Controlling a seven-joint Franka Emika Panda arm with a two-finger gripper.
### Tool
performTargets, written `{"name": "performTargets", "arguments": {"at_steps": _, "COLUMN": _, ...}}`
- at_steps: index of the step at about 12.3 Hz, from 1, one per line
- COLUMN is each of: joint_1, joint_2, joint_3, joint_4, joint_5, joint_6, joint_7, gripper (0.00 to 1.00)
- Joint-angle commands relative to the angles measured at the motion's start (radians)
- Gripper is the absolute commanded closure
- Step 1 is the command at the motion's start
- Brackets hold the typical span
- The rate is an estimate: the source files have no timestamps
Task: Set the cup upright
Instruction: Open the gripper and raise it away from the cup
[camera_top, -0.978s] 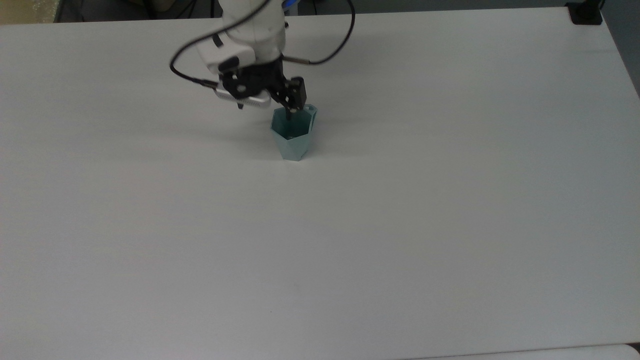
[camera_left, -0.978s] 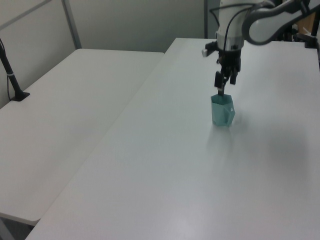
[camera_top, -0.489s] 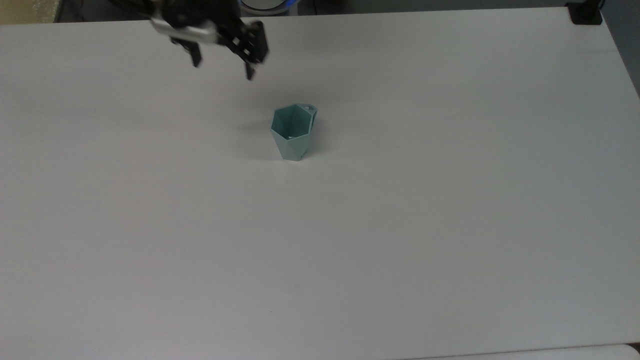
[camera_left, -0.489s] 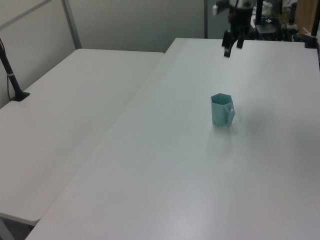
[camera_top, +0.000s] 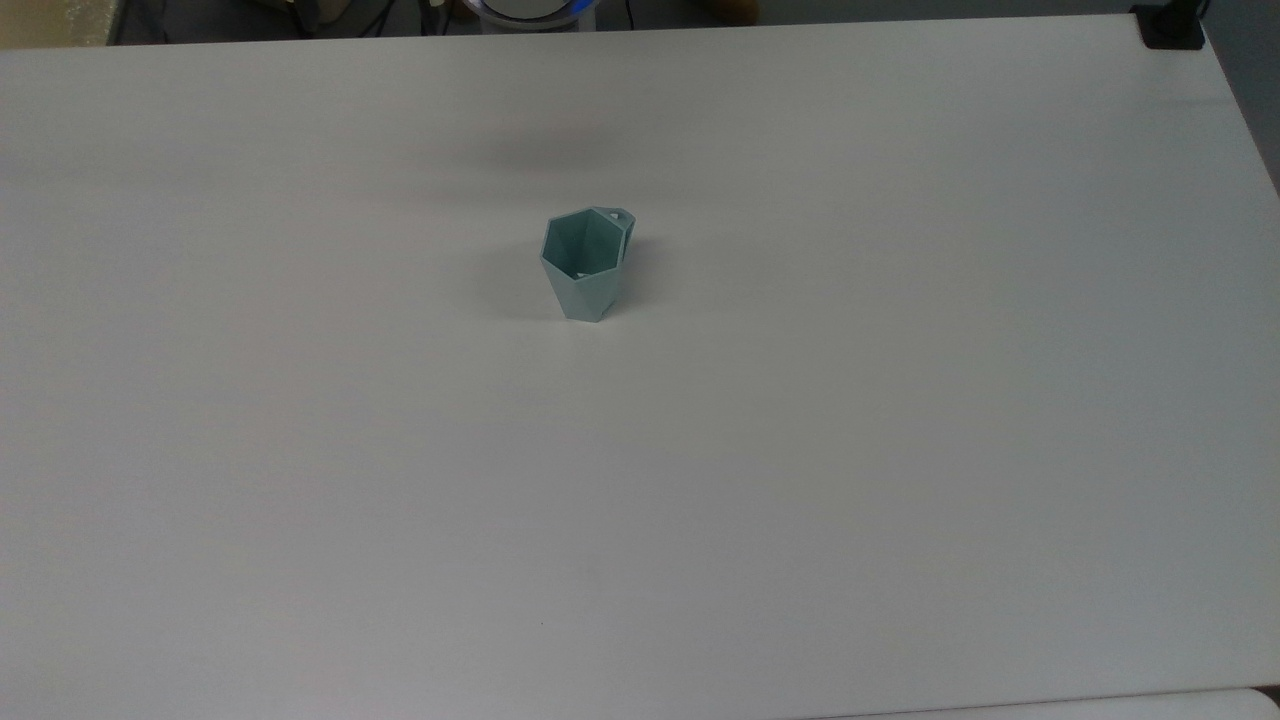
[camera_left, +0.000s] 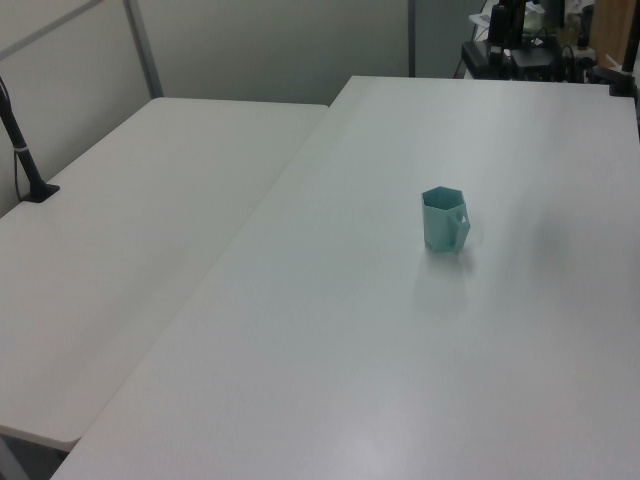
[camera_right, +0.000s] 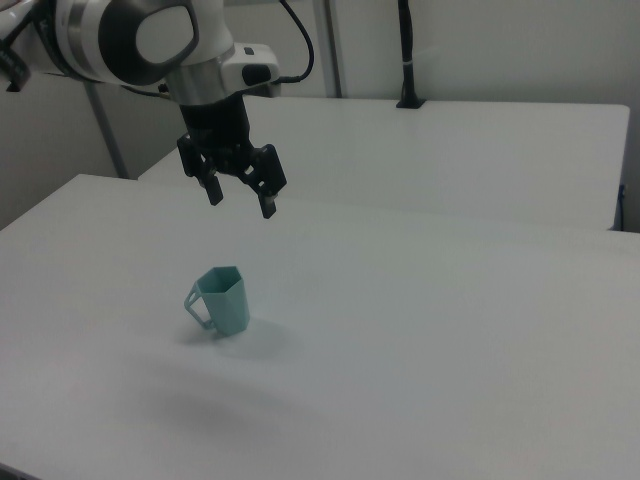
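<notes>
In the right view, nearest us is the cup (camera_right: 223, 302), standing upright on the white table (camera_right: 420, 360) with its hexagonal mouth up and its handle at about nine o'clock. Farther back and higher, at roughly twelve o'clock from the cup, we see the gripper (camera_right: 240, 193) hanging in the air well apart from it, fingers spread and holding nothing. In the top view we find the cup (camera_top: 585, 265) above table centre.

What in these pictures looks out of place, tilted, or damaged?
Nothing stands out. The cup stands upright on the white table, mouth up, with no spill or visible damage. The gripper hangs above it, jaws open, holding nothing.
</notes>
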Motion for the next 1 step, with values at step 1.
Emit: {"name": "performTargets", "arguments": {"at_steps": 1, "joint_1": 0.006, "joint_2": -0.001, "joint_3": -0.011, "joint_4": 0.015, "joint_5": 0.02, "joint_6": -0.024, "joint_7": -0.023, "gripper": 0.0}}
